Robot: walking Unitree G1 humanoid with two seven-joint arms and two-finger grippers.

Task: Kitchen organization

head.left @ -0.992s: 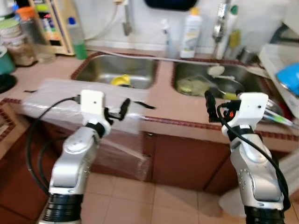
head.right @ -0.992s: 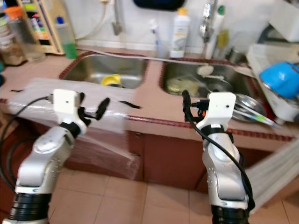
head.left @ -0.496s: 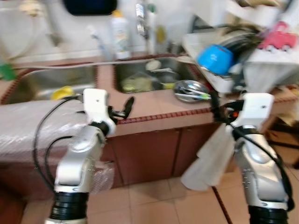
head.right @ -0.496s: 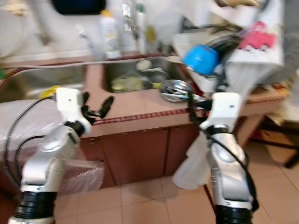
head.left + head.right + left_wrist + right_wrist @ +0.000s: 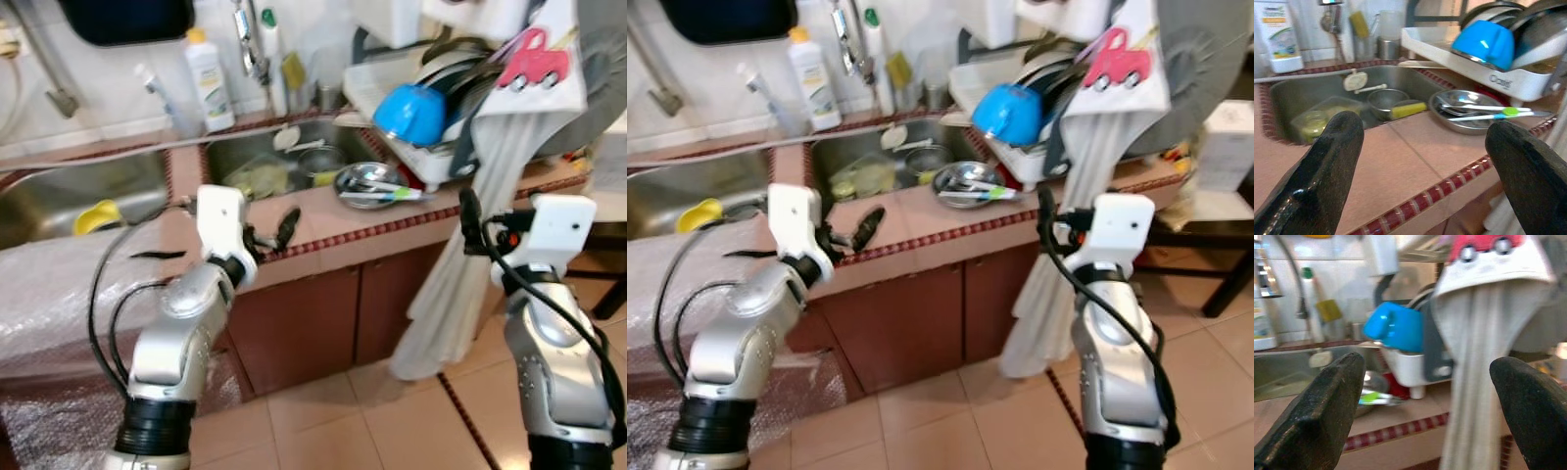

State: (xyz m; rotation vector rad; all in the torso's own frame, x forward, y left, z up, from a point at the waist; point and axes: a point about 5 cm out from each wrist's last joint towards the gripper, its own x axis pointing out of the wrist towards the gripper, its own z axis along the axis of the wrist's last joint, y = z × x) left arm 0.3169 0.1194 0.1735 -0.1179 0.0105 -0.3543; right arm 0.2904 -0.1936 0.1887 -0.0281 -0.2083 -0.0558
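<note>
Left eye view: a pink tiled counter (image 5: 333,220) with a dark red-and-white mosaic strip along its front edge carries a stainless double sink. The right basin (image 5: 284,166) holds a clear plastic tub (image 5: 1320,115), a small steel bowl (image 5: 1382,100) and a yellow sponge (image 5: 1408,108). On the counter just beside the basin's right rim sits a shallow shiny steel dish (image 5: 370,184) with spoons and a green-and-blue handled utensil (image 5: 1498,113) lying across it. At the counter's right end a white plastic drying rack (image 5: 1474,63) holds an upturned glossy blue bowl (image 5: 409,113) and dark pans. A long pale striped cloth (image 5: 460,255) hangs from above the rack past the counter's front edge toward the tiled floor. A white bottle (image 5: 209,78) stands at the back edge by the chrome tap (image 5: 247,44). A yellow cup (image 5: 96,215) lies in the left basin, and the counter's left part is wrapped in bubble film (image 5: 59,294).

The left pincer (image 5: 271,233) hovers over the front edge, facing the right basin, its two black fingers (image 5: 1327,171) spread wide and holding nothing. The right pincer (image 5: 1425,406) is raised in front of the hanging cloth, likewise wide apart and empty.
</note>
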